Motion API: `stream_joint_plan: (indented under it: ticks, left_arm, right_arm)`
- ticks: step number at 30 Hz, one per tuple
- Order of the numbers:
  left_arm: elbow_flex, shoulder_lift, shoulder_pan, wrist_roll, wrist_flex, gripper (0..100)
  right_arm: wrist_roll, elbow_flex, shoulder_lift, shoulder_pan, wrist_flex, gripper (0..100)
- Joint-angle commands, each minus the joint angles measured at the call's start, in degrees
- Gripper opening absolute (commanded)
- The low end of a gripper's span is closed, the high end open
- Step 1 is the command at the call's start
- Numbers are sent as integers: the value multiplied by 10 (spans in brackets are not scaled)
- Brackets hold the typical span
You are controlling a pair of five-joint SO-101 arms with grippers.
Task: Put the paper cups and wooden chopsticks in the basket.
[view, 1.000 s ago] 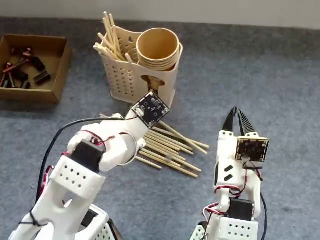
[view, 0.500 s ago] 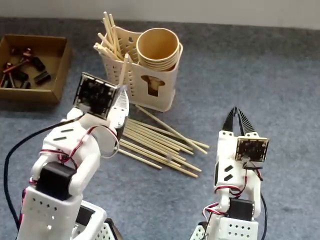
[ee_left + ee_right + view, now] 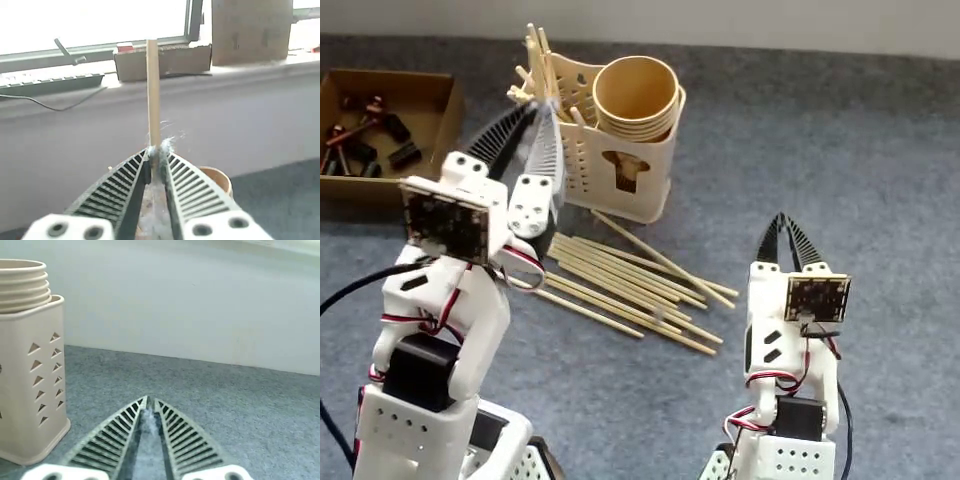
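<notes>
A beige perforated basket (image 3: 582,165) stands at the back of the grey mat, with a stack of paper cups (image 3: 636,95) and several wooden chopsticks (image 3: 534,68) in it. More chopsticks (image 3: 630,285) lie in a loose pile on the mat in front of the basket. My left gripper (image 3: 542,110) is raised beside the basket's left corner, shut on one chopstick (image 3: 153,95) that sticks up from its tips (image 3: 156,156). My right gripper (image 3: 782,232) rests shut and empty to the right of the pile; its wrist view shows its tips (image 3: 149,407) and the basket (image 3: 31,390).
A brown cardboard box (image 3: 432,150) with small dark parts sits at the far left of the mat. Bare mat stretches to the right of the basket and around the right arm. A pale wall runs along the mat's back edge.
The left arm has lifted off the pile and swung up and left to the basket's corner, carrying one chopstick. The right arm has barely shifted.
</notes>
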Motion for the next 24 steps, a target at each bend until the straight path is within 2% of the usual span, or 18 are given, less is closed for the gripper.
stream_joint_plan:
  ticks: [1, 9, 16, 24]
  left_arm:
    - [-22, -2, -21, 6, -62, 5]
    - [-26, 14, -29, 4, -112, 5]
    - [-41, 128, -29, 4, -206, 5]
    - [-152, 293, -66, 6, -207, 5]
  right_arm:
    - [6, 65, -2, -7, -3, 7]
    - [6, 65, -2, -7, -3, 7]
    - [6, 65, -2, -7, -3, 7]
    - [6, 65, -2, -7, -3, 7]
